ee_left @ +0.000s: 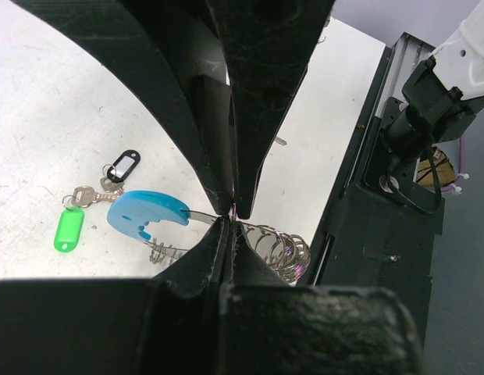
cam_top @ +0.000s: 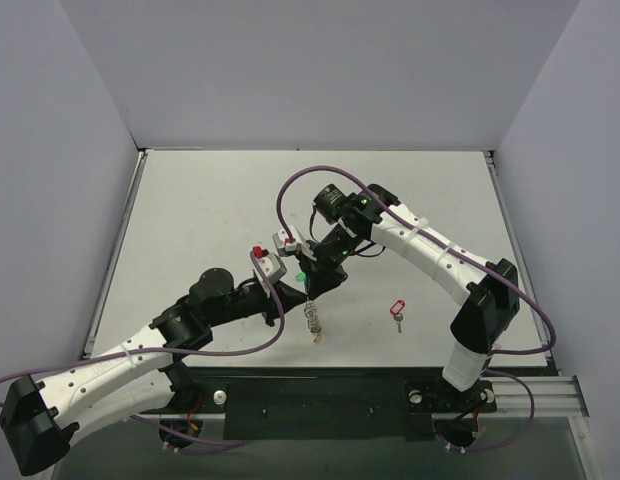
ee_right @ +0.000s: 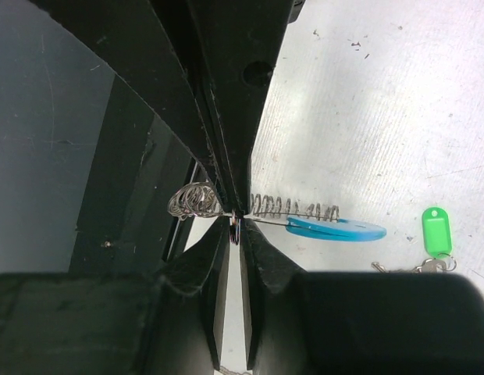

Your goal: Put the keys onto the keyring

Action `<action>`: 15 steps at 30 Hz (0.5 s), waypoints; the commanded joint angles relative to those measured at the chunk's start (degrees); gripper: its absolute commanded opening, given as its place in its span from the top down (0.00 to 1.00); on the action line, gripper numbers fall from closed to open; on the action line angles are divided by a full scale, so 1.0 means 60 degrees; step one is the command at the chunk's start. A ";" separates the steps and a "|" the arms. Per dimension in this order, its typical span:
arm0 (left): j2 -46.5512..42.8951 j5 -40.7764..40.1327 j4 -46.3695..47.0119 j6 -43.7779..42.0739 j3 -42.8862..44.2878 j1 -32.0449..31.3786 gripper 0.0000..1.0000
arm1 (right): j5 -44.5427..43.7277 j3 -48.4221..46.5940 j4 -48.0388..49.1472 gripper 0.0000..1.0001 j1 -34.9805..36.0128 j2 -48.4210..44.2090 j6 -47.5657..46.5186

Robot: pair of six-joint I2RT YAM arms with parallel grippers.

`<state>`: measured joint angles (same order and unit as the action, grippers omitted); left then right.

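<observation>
In the middle of the top view the two arms meet over the table (cam_top: 210, 200). The left claw (ee_left: 233, 212) is fully closed, and its tips pinch the thin wire of the keyring (cam_top: 312, 318). The right claw (ee_right: 236, 219) is closed too, on the same wire, so both claws hold the keyring very close to each other.

In the top view the keyring reaches down the frame from the claws, just below the centre, with its yellow piece (cam_top: 316, 338) at the lowest end. In the left wrist view the blue tag (ee_left: 144, 212) is left of the tips, and the chain coils (ee_left: 277, 248) are right of them.

The green key (ee_left: 68, 229) is at the left of that frame. The black key (ee_left: 123, 166) is just above the blue tag, and the metal ends of these two keys are close together. I cannot tell if these two are on the ring.

The red key (cam_top: 396, 312) lies alone on the table, right of centre in the top view, well apart from the keyring.
</observation>
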<state>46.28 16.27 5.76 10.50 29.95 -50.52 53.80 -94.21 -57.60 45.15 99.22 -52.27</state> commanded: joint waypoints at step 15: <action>-0.1253 -0.0470 0.4598 0.1618 -0.2192 0.0349 0.78 | 0.1418 0.0073 -0.0243 1.00 -0.0287 -0.0174 0.0098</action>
<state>42.17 16.08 16.29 15.31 22.52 -49.34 56.05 -94.06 -56.90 44.53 99.22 -52.42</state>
